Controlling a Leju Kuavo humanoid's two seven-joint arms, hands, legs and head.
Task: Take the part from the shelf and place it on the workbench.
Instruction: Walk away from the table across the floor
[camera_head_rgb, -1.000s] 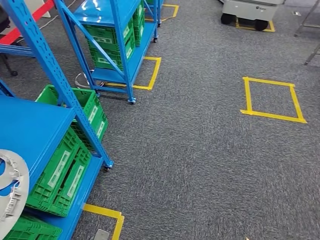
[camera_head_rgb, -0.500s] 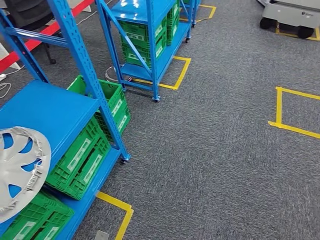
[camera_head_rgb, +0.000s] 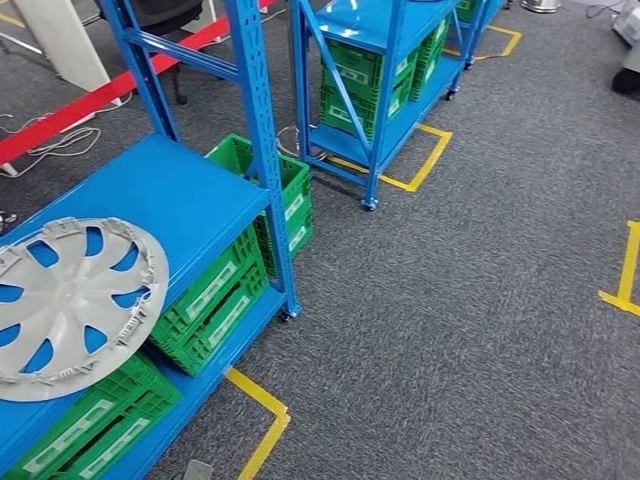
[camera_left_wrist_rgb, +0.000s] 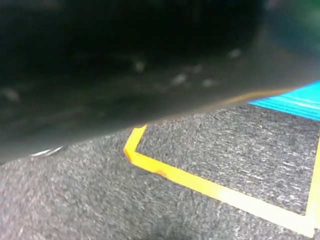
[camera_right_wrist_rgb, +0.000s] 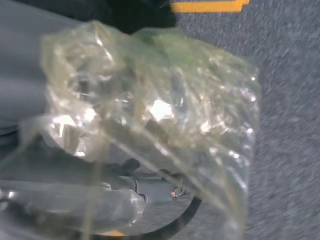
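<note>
The part is a silver hubcap (camera_head_rgb: 68, 305) with curved spokes, lying flat on the middle board of the blue shelf (camera_head_rgb: 189, 195) at the near left of the head view. Its left edge is cut off by the picture. In the right wrist view, my right hand (camera_right_wrist_rgb: 26, 85) is a grey shape behind crinkled clear plastic (camera_right_wrist_rgb: 158, 110), and its fingers are too hidden to read. That hand hangs over grey carpet, away from the shelf.
Green crates (camera_head_rgb: 215, 300) fill the shelf's lower level. A blue upright (camera_head_rgb: 264, 160) stands at the shelf's corner. A second blue rack (camera_head_rgb: 377, 90) with crates stands further back. Yellow tape (camera_head_rgb: 264, 410) marks the grey carpet, with open floor to the right.
The camera has swung left, so the whole scene has shifted right. The hubcap and the shelf board now show far more fully.
</note>
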